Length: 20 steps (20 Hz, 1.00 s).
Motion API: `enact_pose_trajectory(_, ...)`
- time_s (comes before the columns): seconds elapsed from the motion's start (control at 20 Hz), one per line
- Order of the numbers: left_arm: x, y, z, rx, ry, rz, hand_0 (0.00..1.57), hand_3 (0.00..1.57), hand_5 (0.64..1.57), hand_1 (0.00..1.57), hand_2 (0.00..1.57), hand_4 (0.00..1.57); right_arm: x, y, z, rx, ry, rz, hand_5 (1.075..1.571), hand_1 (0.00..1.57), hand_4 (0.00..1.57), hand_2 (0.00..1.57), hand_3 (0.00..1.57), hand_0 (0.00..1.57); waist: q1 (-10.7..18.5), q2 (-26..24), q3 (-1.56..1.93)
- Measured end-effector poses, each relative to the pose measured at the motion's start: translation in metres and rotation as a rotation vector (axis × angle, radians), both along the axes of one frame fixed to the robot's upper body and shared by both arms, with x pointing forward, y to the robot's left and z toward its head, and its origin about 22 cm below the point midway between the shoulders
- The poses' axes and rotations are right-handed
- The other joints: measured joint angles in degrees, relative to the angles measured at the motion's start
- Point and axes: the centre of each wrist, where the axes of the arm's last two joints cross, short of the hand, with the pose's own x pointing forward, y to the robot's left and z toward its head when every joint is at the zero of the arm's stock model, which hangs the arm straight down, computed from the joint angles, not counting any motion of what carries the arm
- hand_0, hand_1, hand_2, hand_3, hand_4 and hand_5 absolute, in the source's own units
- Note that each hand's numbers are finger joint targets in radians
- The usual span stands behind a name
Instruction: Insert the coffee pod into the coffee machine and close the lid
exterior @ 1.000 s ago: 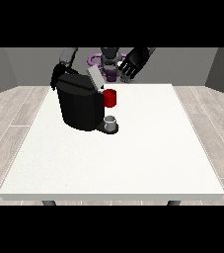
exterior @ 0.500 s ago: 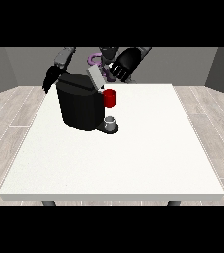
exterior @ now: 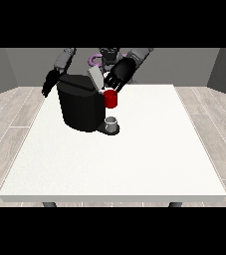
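We see the black coffee machine standing on the white bench in the upper left of the frame, its grey lid tilted up and open. A red part juts from the machine's front, and below it a small grey cup sits on the drip base.

The hand at the view's right hovers just above and beside the open lid, at the machine's top right corner. Something pale shows at its fingertips, just above the red part; we take it for the coffee pod, though it is too small to be sure. The fingers look curled around it, so we judge the hand clamped on the pod, held over the opening because the pod must go in from above while the lid stands raised.

The hand at the view's left hangs beside the machine's far upper corner, apart from the lid; its fingers look straight and hold nothing. We judge it waits there to steady the machine or to push the lid down once the pod is seated.
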Motion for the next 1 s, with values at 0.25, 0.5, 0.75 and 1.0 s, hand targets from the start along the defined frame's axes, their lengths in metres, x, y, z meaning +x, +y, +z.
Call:
enact_pose_trajectory(0.25, 0.001, -0.002, 0.002, 0.001, -0.001, -0.003, 1.24, 1.23, 1.571, 1.24, 1.28, 0.42, 0.002, 0.007, 0.003, -0.006, -0.012, -0.006, 1.571, 0.0, 0.04, 0.0, 0.0, 0.0, 0.27, 0.76, 0.0)
enact_pose_trajectory(0.5, 0.002, -0.001, 0.003, -0.008, 0.003, -0.004, 1.19, 1.2, 1.571, 1.19, 1.25, 0.42, 0.002, 0.002, 0.001, -0.001, -0.022, -0.012, 1.571, 0.0, 0.0, 0.0, 0.0, 0.0, -0.01, 1.23, 0.0)
enact_pose_trajectory(0.75, 0.003, 0.003, 0.003, -0.008, 0.012, 0.0, 1.2, 1.2, 1.571, 1.2, 1.26, 0.41, 0.001, 0.01, 0.004, -0.002, -0.007, -0.009, 1.571, 0.0, 0.0, 0.0, 0.0, 0.0, -0.67, 0.83, -0.01)
enact_pose_trajectory(1.0, 0.003, 0.004, 0.008, -0.002, -0.019, 0.004, 1.2, 1.2, 1.571, 1.2, 1.25, 0.37, 0.004, 0.01, 0.01, -0.003, -0.015, 0.0, 1.571, 0.0, 0.0, 0.0, 0.0, 0.0, -0.83, 1.52, 0.0)
